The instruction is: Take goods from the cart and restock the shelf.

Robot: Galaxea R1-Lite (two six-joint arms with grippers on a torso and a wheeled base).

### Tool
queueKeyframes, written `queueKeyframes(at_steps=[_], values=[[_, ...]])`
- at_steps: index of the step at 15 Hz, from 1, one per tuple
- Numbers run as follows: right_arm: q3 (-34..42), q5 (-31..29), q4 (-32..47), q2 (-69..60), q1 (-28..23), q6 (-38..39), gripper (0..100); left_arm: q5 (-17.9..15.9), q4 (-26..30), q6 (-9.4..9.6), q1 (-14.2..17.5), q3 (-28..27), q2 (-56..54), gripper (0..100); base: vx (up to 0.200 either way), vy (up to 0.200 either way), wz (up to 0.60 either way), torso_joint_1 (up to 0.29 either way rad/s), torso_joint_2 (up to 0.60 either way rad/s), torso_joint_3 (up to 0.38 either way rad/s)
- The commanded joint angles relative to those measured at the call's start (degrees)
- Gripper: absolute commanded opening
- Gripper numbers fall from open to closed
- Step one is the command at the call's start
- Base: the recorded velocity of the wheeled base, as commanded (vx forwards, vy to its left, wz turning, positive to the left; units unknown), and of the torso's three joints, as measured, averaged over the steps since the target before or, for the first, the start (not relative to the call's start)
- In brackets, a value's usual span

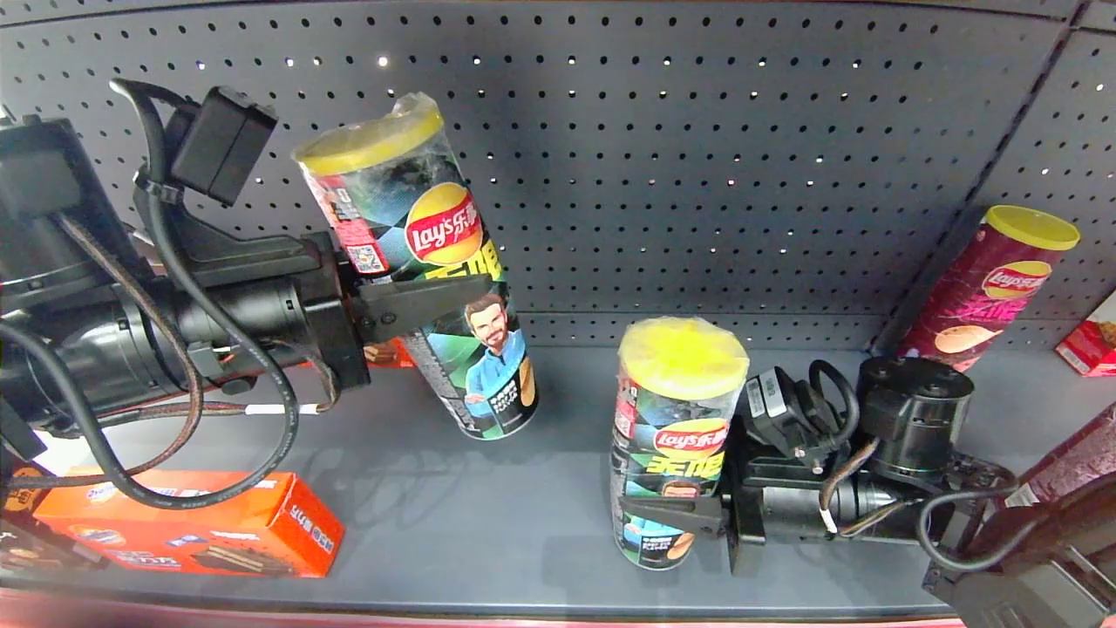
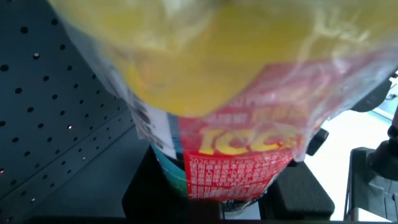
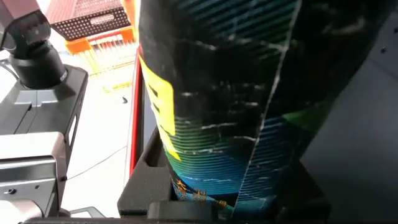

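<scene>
The left pincer (image 1: 418, 301) is clamped across the middle of a chips can (image 1: 427, 235). One dark finger (image 1: 436, 296) lies over the printed front and the other is hidden behind. That can is lid-up with its long axis running top to bottom. From the head view it slants, the yellow lid toward the left and the base toward the right. I cannot tell whether the base touches the shelf (image 1: 488, 515). In the left wrist view the lid and red label (image 2: 236, 149) sit right against the camera.

The right pincer (image 1: 667, 515) comes in from the right and grips a second chips can (image 1: 676, 436) low on its body. This one stands upright on the shelf, lid up, near the front edge. The right wrist view shows its side (image 3: 224, 124) between the dark fingers.

Bare shelf lies between the two cans and behind the second one, up to the pegboard wall (image 1: 697, 157). An orange box (image 1: 200, 523) lies flat at the front left. A maroon can (image 1: 985, 288) stands at the back right, with a small red box (image 1: 1090, 344) beyond it.
</scene>
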Motion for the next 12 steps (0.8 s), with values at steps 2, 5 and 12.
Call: queueKeyframes(at_steps=[2, 5, 12], values=[[-0.30, -0.08, -0.04, 1.00, 0.55, -0.01, 0, -0.02, -0.03, -0.02, -0.01, -0.01, 0.20, 0, 0.000, 0.000, 0.00, 0.000, 0.00, 0.000], [0.14, -0.26, -0.04, 0.73, 0.64, -0.10, 100, -0.02, -0.03, -0.02, 0.08, 0.07, 0.20, 0, 0.000, 0.000, 0.00, 0.000, 0.00, 0.000], [3.04, -0.52, 0.05, -5.07, -3.40, -0.10, 100, -0.11, -0.30, 0.07, -0.01, 0.07, 0.20, 0, 0.000, 0.000, 0.00, 0.000, 0.00, 0.000]])
